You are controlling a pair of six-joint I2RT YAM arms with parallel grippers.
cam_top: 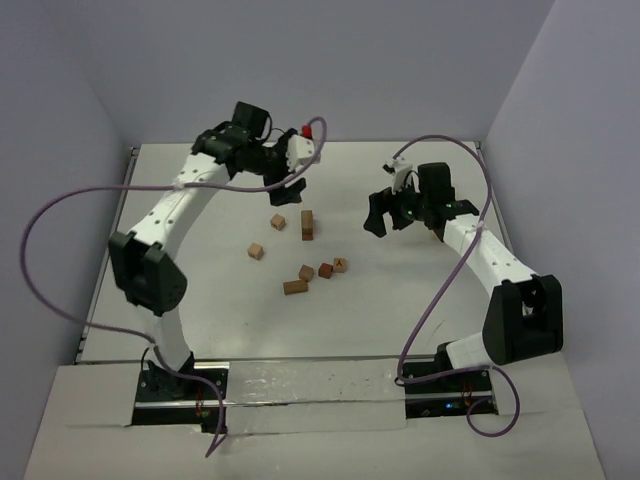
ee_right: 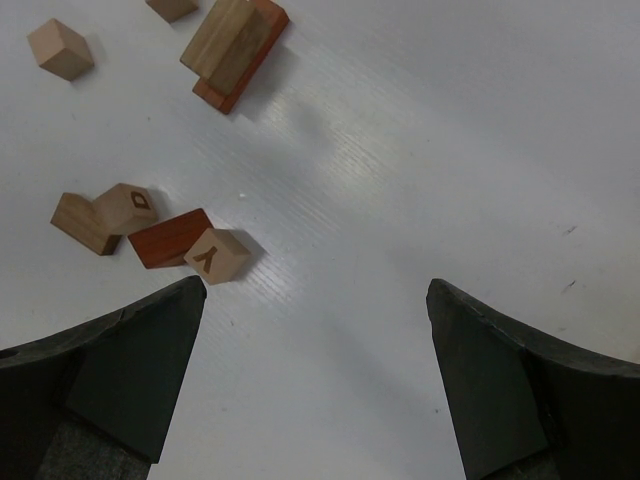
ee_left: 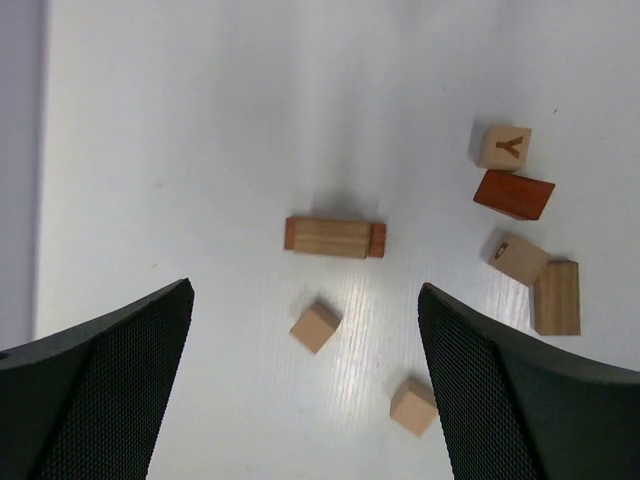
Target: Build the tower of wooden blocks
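Starting nearest the arm bases on the white tabletop (cam_top: 240,325): a loose bunch of four wood blocks (cam_top: 326,270), all lying flat and touching or nearly so. Going left to right there, a tan bar (cam_top: 294,287), a tan lettered cube (ee_right: 125,208) tipped against it, a reddish-brown block (ee_left: 513,194), then a Y cube (cam_top: 341,265) with the letter facing up. A bit further back and off to the left, a plain tan cube (cam_top: 256,250) all on its own. Behind that, a second plain cube (cam_top: 278,221), sitting just left of the tower (cam_top: 307,224). Not much of a tower yet, honestly: only two layers, a tan piece lying on a longer reddish-brown bar with the red ends poking out either side. Standing free, apart from the cluster and from both cubes. Furthest back, the left gripper (ee_left: 305,288) hovering above the tabletop just beyond the tower, jaws spread as wide as they go, holding nothing, looking down at a slant at the stack and the two loose cubes. Over on the right, the right gripper (ee_right: 316,284) likewise wide open and empty, up off the surface, well clear of every block, only bare tabletop between its fingers.
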